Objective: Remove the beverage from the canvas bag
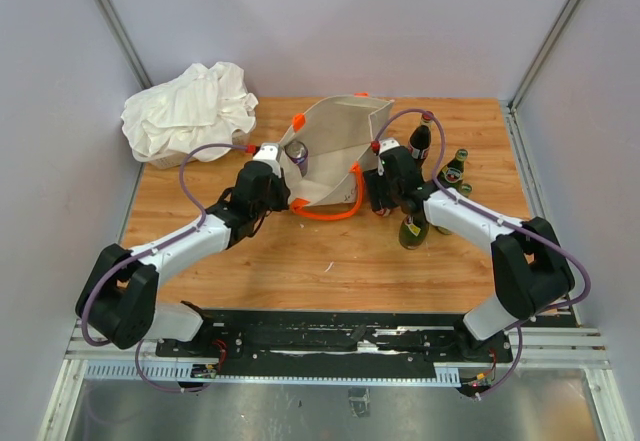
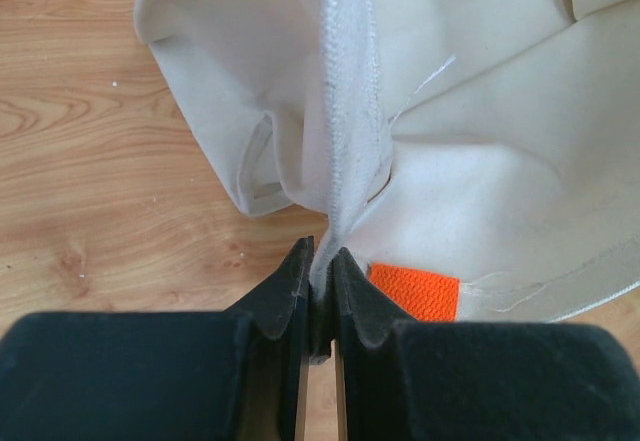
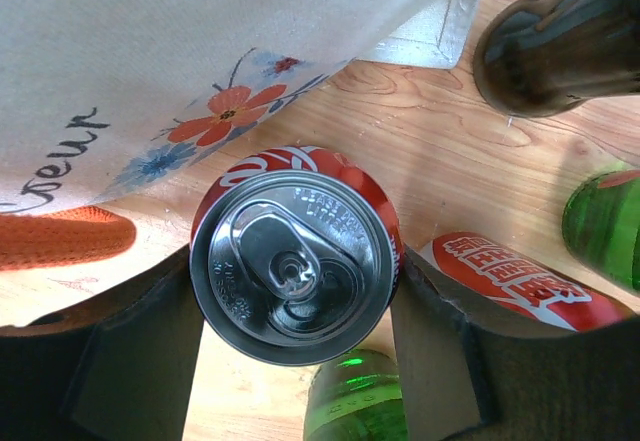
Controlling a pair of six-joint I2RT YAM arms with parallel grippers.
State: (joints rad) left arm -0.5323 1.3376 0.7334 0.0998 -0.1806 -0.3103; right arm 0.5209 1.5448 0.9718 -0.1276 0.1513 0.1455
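Note:
The beige canvas bag (image 1: 335, 151) with orange handles (image 1: 330, 214) stands mid-table, its mouth open. A can top (image 1: 297, 153) shows inside it by the left wall. My left gripper (image 1: 283, 197) is shut on the bag's near left edge; the left wrist view shows the jaws (image 2: 320, 266) pinching the seam fabric (image 2: 345, 111) beside an orange handle patch (image 2: 415, 291). My right gripper (image 1: 375, 196) is just right of the bag. In the right wrist view it (image 3: 295, 306) is opening around an upright red can (image 3: 295, 251), outside the bag's flower-printed side (image 3: 200, 61).
A white cloth heap (image 1: 190, 109) lies back left. A dark bottle (image 1: 420, 141) and green bottles (image 1: 453, 169) (image 1: 412, 229) stand right of the bag. The right wrist view shows the dark bottle (image 3: 560, 41), green bottles (image 3: 605, 226) (image 3: 360, 401) and a red label (image 3: 520, 281) close by.

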